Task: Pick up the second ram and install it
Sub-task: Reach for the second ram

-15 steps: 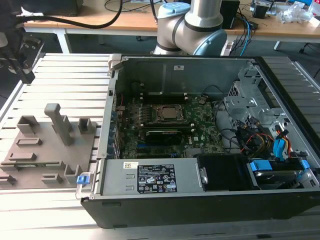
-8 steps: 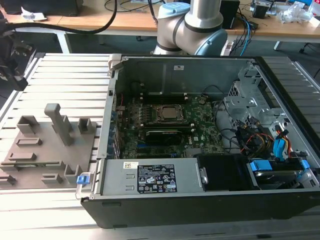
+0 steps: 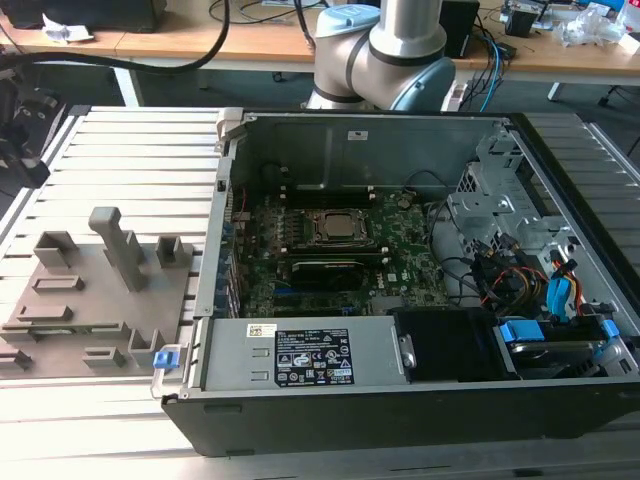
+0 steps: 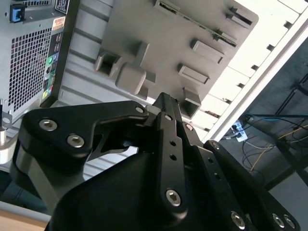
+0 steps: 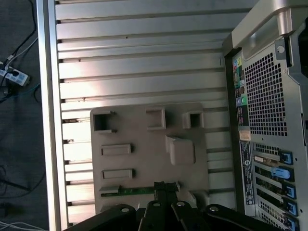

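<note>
The ram (image 5: 127, 191) lies flat, a thin green strip in the near part of the grey fixture (image 5: 144, 161), on the side away from its square pockets. The gripper (image 5: 165, 186) hangs over that fixture, fingers pressed together, nothing between them, no contact with the ram. The fixture rests on a slatted aluminium table (image 3: 140, 150), towards the exterior view's left. Just beside it on the right stands the open PC case (image 3: 400, 410), motherboard showing. Past the table's left edge there's dark floor with loose cables and a power strip (image 5: 13, 76). On the far side of the room, a wooden desk (image 3: 200, 45), more cables trailing
</note>
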You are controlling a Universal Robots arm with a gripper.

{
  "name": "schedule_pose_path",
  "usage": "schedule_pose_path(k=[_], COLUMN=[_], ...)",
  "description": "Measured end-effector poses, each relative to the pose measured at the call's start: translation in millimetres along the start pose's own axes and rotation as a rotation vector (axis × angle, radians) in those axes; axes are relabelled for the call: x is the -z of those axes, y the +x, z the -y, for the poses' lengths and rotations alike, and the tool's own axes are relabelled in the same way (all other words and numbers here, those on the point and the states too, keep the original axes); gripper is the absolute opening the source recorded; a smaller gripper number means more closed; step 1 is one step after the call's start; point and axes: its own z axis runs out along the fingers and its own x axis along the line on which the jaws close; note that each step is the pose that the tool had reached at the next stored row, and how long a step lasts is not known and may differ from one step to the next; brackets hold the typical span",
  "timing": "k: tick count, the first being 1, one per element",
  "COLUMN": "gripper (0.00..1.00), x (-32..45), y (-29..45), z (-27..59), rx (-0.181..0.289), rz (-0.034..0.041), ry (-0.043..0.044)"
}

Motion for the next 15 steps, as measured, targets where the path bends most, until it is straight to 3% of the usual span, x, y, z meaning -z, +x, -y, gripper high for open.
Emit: schedule_pose_path(k=[5, 15], gripper=[0.11, 0.11], x=[-0.2, -0.2], y=[2.2, 2.2], z=[14.1, 14.7], rx=[0.0, 0.0], rz=[-0.0001, 0.0], ry=[0.0001, 0.0001])
